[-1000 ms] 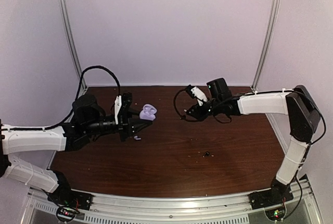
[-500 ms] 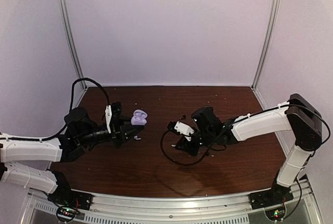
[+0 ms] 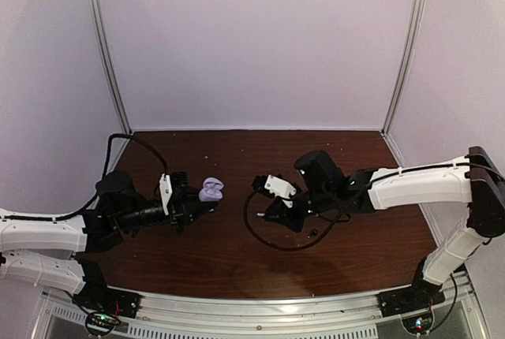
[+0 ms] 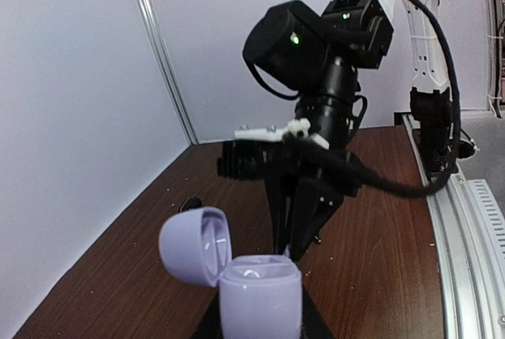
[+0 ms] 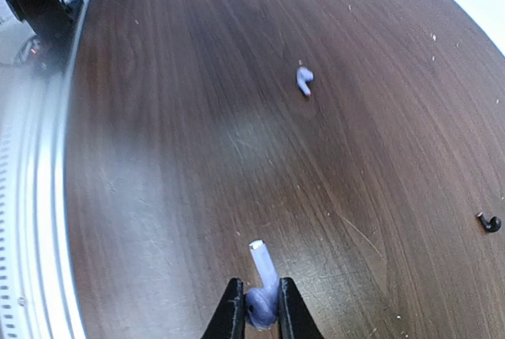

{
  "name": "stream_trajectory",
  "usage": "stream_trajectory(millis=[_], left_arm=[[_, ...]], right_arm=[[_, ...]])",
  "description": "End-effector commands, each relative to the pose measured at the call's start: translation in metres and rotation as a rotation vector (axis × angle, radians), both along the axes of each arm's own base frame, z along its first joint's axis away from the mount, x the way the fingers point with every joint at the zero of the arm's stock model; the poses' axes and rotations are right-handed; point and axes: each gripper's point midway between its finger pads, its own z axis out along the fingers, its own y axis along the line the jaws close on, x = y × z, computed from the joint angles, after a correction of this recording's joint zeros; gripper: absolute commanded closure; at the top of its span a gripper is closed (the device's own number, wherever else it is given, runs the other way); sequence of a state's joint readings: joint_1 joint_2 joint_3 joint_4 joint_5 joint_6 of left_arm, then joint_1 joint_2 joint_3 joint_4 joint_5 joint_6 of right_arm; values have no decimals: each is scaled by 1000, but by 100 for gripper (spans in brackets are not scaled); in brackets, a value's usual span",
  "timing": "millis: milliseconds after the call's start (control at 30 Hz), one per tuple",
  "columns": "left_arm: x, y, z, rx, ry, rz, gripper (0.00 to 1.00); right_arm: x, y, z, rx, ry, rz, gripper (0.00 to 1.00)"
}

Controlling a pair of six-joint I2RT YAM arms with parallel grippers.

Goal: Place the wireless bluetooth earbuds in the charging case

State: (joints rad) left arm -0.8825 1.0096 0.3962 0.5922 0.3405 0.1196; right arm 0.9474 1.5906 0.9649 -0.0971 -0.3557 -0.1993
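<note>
Left gripper [image 3: 199, 202]: left of centre, clenched on open charging case [image 4: 259, 298]. Right gripper [image 5: 259, 284]: grasping lilac earbud [image 5: 261, 303]. Second earbud [image 5: 304, 80]: loose on table [image 5: 197, 79].

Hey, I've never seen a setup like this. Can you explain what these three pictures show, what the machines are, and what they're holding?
These are two robot arms bolted to a brown table. The wide picture comes from a camera overhead. The other two come from small cameras on each arm's wrist. The left claw grips a lilac charging case with its lid flipped open. The right claw pinches a lilac earbud by its rounded end. A second lilac earbud lies loose on the wood, and a tiny black piece, perhaps another bud, lies further off.
</note>
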Motion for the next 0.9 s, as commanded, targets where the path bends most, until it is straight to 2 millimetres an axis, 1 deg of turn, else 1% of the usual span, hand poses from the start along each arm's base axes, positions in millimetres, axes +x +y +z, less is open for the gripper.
stream_trajectory(millis=[0, 100, 267, 400, 467, 500, 533, 633, 667, 733, 867], left_arm=[[-3, 0, -7, 100, -101, 15, 100], [-6, 0, -5, 144, -121, -3, 100], [-12, -1, -5, 172, -151, -38, 100], [-15, -4, -1, 159, -167, -63, 100], [-17, -6, -1, 160, -164, -81, 100], [-17, -8, -3, 164, -158, -88, 100], [-16, -9, -2, 160, -144, -87, 100], [-11, -6, 5, 105, -110, -52, 100], [-9, -4, 5, 87, -96, -36, 100], [-4, 1, 9, 41, -77, 5, 100], [2, 11, 20, -53, -64, 70, 100]], right_arm=[[-23, 2, 64, 116, 55, 56, 90], [-34, 0, 88, 143, 79, 93, 90], [-48, -5, 112, 143, 72, 140, 90], [-61, -3, 124, 169, 85, 189, 90], [-62, -2, 121, 169, 77, 181, 90], [-57, -3, 115, 153, 71, 157, 90], [-48, -4, 105, 116, 58, 115, 90], [-25, -12, 61, -11, 28, 1, 91], [-17, -14, 52, -14, 11, -44, 91], [-10, -13, 37, 19, 5, -95, 91], [-4, 2, 16, 122, 2, -114, 87]])
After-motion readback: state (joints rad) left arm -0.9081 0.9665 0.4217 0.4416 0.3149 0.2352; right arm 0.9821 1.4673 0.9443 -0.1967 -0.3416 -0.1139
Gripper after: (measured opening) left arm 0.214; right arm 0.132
